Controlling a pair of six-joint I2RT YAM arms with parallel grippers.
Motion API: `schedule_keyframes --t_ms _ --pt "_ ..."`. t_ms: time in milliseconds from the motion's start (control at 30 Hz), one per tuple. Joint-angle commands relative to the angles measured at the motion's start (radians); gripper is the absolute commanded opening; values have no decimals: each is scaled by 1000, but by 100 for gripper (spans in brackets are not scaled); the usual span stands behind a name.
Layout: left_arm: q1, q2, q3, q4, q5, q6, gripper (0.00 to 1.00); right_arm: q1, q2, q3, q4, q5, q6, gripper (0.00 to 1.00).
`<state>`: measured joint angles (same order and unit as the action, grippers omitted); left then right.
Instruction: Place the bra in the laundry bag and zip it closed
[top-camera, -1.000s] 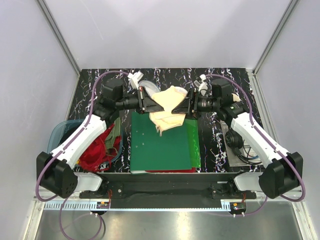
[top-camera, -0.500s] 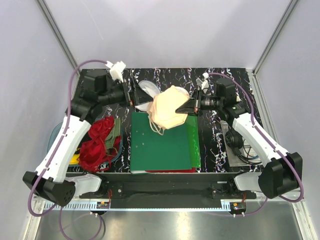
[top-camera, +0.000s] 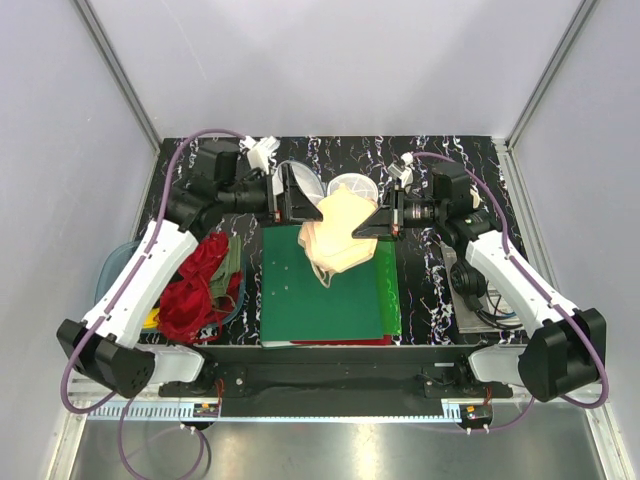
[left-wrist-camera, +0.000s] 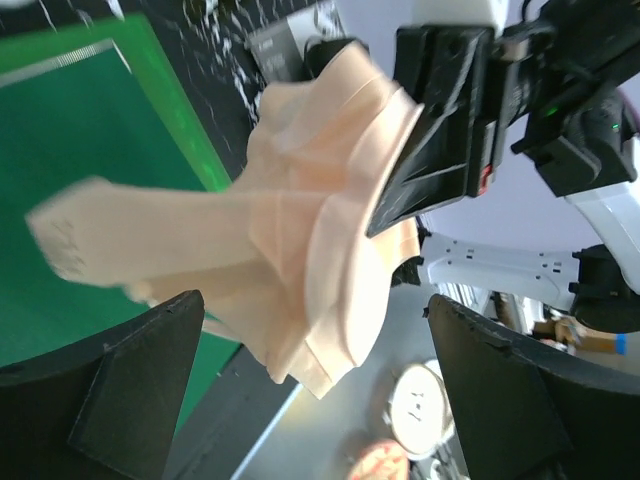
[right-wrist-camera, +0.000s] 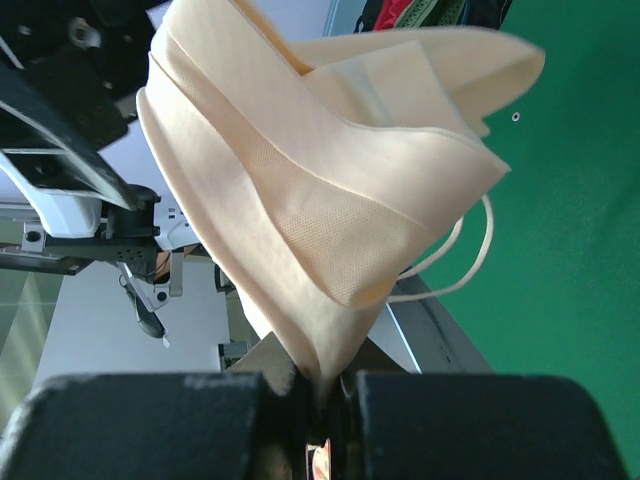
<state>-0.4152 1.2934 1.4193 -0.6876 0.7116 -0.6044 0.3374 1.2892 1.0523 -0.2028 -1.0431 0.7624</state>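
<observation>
Top: bra (top-camera: 340, 232) hangs over far end of green folder (top-camera: 320, 295), held by right pincer (top-camera: 374, 222) alone. Laundry bag (top-camera: 354, 187) just beyond.
L wrist: left pincer (left-wrist-camera: 300, 390) spread wide, no grip; prob. lining up regrip.
R wrist: pincer clamped on bra edge, cloth drapes free.

Pale lilac walls (top-camera: 330, 60) around black marbled tabletop (top-camera: 470, 150)

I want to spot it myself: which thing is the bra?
Find the green folder in the middle of the black table. Above its far edge hangs the bra, pinched by the right hand. It is pale peach, unlike the red cloth.
</observation>
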Motion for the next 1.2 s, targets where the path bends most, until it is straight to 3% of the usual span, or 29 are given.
schedule_keyframes --t_ms 0,300,367,400,467,500,600,633,700,733,767,833,933,967,1000,1033,1167 --pt "-34 -3 -45 112 66 -92 99 -5 -33 25 46 -61 -17 0" --pt "-103 76 -102 352 158 -261 99 -3 -18 29 100 -98 -2 0" --pt "-120 89 -108 394 186 -288 93 -3 4 37 137 -98 23 0" --pt "-123 90 -121 416 198 -302 82 -3 9 40 146 -95 31 0" --pt "-123 90 -146 518 228 -369 70 -3 25 44 181 -89 49 0" --pt "-123 87 -175 557 238 -397 55 -5 31 46 190 -90 57 0" --pt "-122 93 -195 655 258 -466 38 -3 50 49 194 -89 72 0" --pt "-122 95 -192 658 261 -466 26 -5 51 48 194 -92 72 1" --pt "-111 96 -184 634 258 -454 14 -5 53 34 194 -83 84 10" --pt "-106 93 -174 619 253 -434 3 -3 52 29 194 -84 90 19" --pt "-93 92 -168 581 246 -419 0 -5 47 23 194 -86 104 26" --pt "-77 86 -155 537 238 -378 0 -5 38 0 194 -81 117 47" --pt "-22 58 -149 467 210 -348 0 -11 12 -20 163 -43 137 69" --pt "-14 44 -137 441 160 -336 0 -17 -4 -21 131 -16 126 86" --pt "-8 35 -128 416 128 -319 0 -34 -10 -14 99 11 120 95" --pt "-4 29 -116 375 100 -289 0 -41 -16 -9 50 64 121 100" --pt "-4 15 -91 349 -22 -291 0 -51 -25 24 32 161 207 100"
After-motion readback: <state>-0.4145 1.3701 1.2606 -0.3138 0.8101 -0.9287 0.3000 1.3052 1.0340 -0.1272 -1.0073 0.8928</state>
